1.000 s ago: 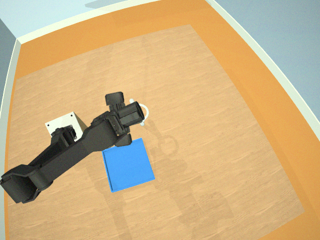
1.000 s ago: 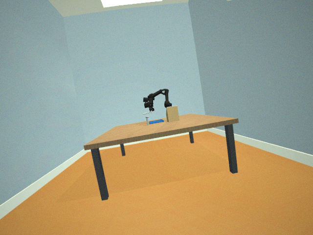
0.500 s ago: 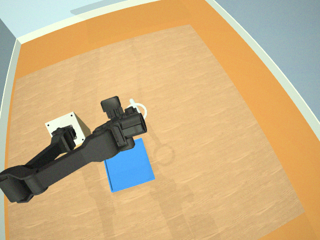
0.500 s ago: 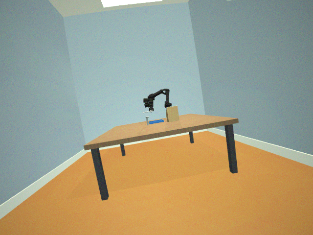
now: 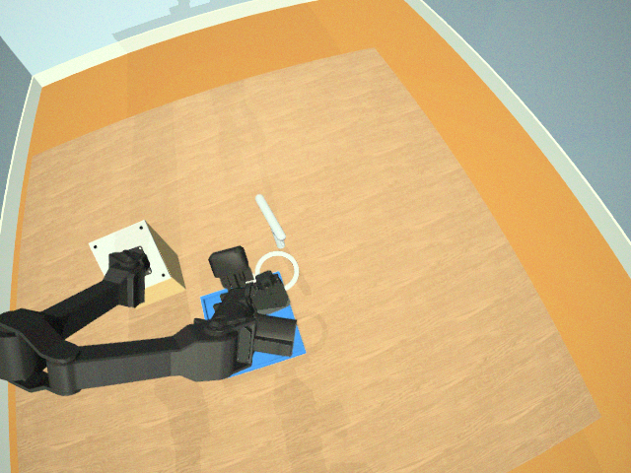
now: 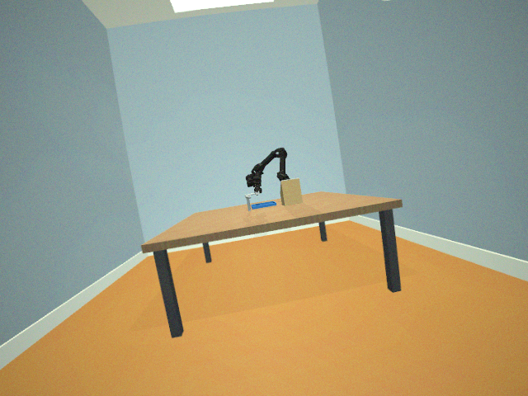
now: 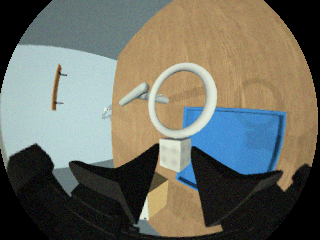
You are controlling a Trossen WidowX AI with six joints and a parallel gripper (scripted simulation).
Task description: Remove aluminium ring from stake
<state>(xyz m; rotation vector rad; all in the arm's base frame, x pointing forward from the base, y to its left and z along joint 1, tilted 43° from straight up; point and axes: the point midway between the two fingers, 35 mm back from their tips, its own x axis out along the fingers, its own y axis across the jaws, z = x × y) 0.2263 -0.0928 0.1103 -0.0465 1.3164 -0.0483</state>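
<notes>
A: Above the worktop [image 5: 407, 254] [image 6: 272, 216] [image 7: 240, 50], the ring [image 5: 297, 270] [image 6: 254, 195] [image 7: 212, 100] hangs free of the stake [image 5: 269, 217] [image 6: 248, 205] [image 7: 134, 94]. Claw?

B: Claw [image 5: 249, 282] [image 6: 257, 191] [image 7: 175, 150] clamped on the ring's tab [image 7: 175, 158]; hoop out beyond the fingers.

A: Lie of it?

B: Close to level in the exterior view, exact tilt unclear. Tab end toward the claw. Long axis, tab through hoop, runs roughly left to right from above, hoop at the right.

A: Step in hand?

B: Carrying to the tray [image 5: 298, 341] [image 6: 264, 205] [image 7: 235, 135], I judge; removal looks done. From above, hoop overlaps the tray's corner only partly.

A: Next?

B: Bring the whole hoop over the tray, inside its rim, level it, lower until flat, then let go and back off.
</notes>
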